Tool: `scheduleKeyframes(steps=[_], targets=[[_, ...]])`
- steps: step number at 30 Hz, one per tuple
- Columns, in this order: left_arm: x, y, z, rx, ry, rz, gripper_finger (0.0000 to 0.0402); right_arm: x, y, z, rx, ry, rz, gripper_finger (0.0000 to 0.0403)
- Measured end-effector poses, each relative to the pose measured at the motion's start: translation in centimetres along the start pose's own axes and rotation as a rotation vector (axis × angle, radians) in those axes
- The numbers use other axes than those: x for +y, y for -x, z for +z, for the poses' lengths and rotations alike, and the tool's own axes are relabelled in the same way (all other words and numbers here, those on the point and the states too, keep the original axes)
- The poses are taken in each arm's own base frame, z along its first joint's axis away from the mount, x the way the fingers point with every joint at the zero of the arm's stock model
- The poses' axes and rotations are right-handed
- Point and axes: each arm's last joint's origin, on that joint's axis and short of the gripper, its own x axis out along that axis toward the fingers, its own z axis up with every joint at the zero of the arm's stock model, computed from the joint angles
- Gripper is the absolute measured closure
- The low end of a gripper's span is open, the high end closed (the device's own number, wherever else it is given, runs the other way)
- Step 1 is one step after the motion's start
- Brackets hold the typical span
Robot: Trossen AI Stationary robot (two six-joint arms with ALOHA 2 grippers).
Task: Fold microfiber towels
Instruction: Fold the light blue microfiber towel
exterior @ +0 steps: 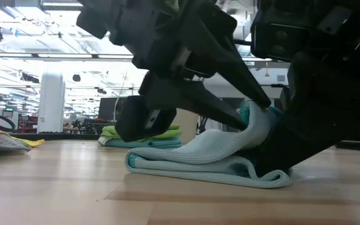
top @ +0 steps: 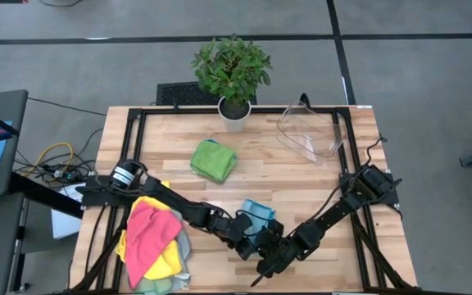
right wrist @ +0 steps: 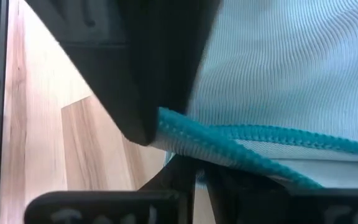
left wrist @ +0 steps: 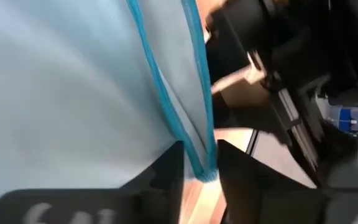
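Near table's front edge | pile of unfolded towels at left | left gripper: fingers slightly parted, teal towel hem between them, seemingly letting go | right gripper: pinching same towel's edge | step: finishing fold; next: release, withdraw without dragging.

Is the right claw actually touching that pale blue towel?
Touching. In the right wrist view, the right gripper pinches the pale teal towel by its stitched edge.
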Motion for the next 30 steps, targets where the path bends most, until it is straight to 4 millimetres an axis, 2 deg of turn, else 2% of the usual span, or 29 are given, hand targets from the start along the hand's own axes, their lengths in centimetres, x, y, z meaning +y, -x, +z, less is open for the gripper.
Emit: scheduleKeyframes(steps=[7, 12, 16, 19, 25, 28, 30], targets=[[0.3, 0.8, 2.3, 0.072, 0.062, -0.054, 0.0253, 0.5, 0.3, -0.6, 0.000, -0.012, 0.007, 0.0345], [-0.9, 3.2, 3.6, 0.017, 0.044, -0.049, 0.0245, 1.4, 1.0, -1.8, 0.008, -0.057, 0.030, 0.0345], [-1.5, 4.8, 3.8, -0.060, 0.011, 0.010, 0.0244, 2.3, 2.7, -2.3, -0.033, -0.058, 0.027, 0.0345], [-2.1, 5.2, 3.6, -0.093, -0.013, 0.004, 0.0244, 2.4, 4.5, -1.7, -0.052, -0.043, 0.009, 0.0345], [-1.0, 4.1, 1.6, -0.065, -0.032, 0.130, 0.0244, 1.9, 6.9, -1.2, -0.025, -0.051, -0.025, 0.0345], [-0.8, 4.2, 1.2, -0.092, -0.040, 0.183, 0.0244, 2.3, 7.9, -0.9, -0.123, -0.038, -0.034, 0.0345], [-0.9, 4.1, 0.9, -0.094, -0.048, 0.182, 0.0244, 2.1, 7.7, -0.5, -0.172, -0.039, -0.074, 0.0345]])
